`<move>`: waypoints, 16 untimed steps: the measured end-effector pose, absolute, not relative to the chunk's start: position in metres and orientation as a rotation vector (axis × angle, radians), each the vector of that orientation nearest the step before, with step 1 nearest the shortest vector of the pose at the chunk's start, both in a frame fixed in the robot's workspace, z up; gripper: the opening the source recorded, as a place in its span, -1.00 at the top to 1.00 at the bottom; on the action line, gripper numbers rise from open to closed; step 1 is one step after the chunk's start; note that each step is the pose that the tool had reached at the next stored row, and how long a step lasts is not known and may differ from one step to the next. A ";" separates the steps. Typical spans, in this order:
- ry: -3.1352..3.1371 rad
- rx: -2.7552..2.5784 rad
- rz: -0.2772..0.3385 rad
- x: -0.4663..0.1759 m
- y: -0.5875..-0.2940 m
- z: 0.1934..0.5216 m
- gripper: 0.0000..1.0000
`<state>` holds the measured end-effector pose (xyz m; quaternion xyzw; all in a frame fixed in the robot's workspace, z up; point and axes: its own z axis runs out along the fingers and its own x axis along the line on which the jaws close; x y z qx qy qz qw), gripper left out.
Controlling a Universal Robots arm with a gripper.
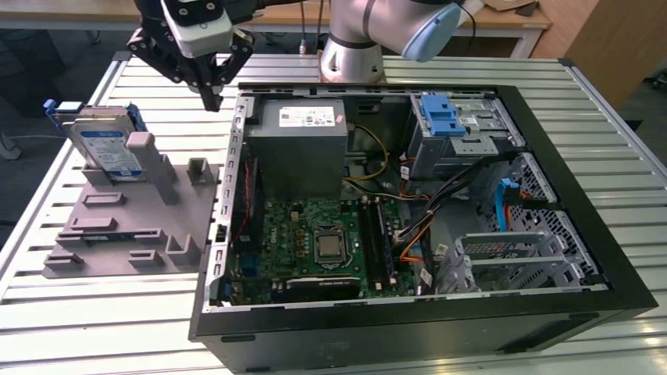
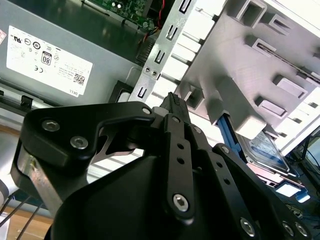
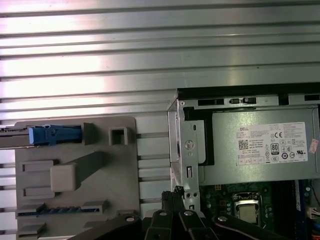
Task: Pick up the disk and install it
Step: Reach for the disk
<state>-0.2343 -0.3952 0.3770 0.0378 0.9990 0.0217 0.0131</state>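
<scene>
Your slatted surface (image 1: 105, 328) carries the open computer case (image 1: 417, 336). On the exterior view's left of it, a grey holder (image 1: 136, 234) has the disk (image 1: 105, 148) standing on edge. Your jaws hang closed and empty above the case's corner, near the disk.

The exterior view looks down steeply on the whole table (image 1: 105, 312) from high up; both wrist views (riding close behind the pincer (image 2: 172, 100)) share the power supply (image 3: 260, 150) and grey fixture (image 3: 75, 175).
</scene>
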 end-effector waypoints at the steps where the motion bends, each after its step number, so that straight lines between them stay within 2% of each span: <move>1: 3.112 0.118 0.068 -0.235 -0.395 0.377 0.79; 16: 3.112 0.118 0.068 -0.239 -0.395 0.374 0.79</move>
